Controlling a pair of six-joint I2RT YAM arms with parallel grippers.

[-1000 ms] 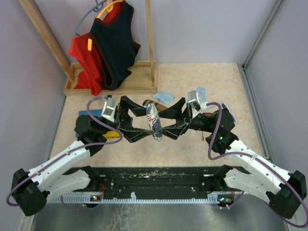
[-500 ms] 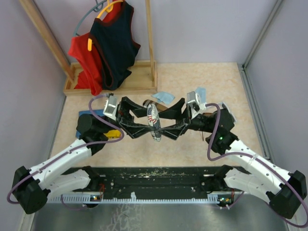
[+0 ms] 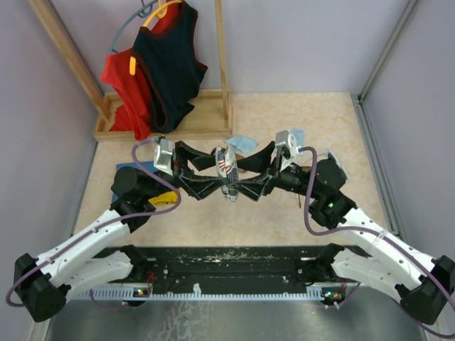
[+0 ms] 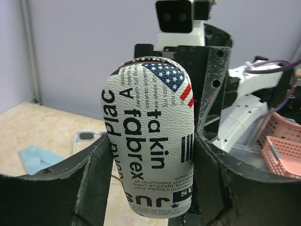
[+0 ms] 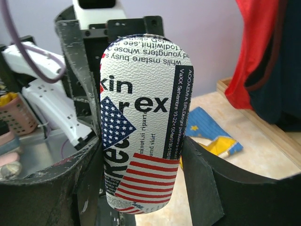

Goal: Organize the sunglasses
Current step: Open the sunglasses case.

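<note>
- The left gripper (image 4: 153,181) is closed partway onto the flag-print case (image 4: 150,127), and the same case is clamped from the opposite side by the right gripper (image 5: 143,176).
- The case is shaped as a rounded oblong, covered in pebbled printed leatherette.
- White-framed sunglasses (image 4: 88,136) are seen on the table (image 4: 28,117), beside a light-blue cloth (image 4: 35,157).
- They are judged light and fragile, with thin arms. They are best gripped at the frame front, not the lenses.

The flag-print case (image 4: 150,141) is recorded as pebbled, matt imitation leather with printed lettering. The fingers (image 4: 94,183) of the left hand (image 4: 151,160) are noted as matt black plastic, scuffed. The desk (image 3: 284,114) is seen as smooth, speckled beige; the rack (image 3: 199,121) as bare wood.
</note>
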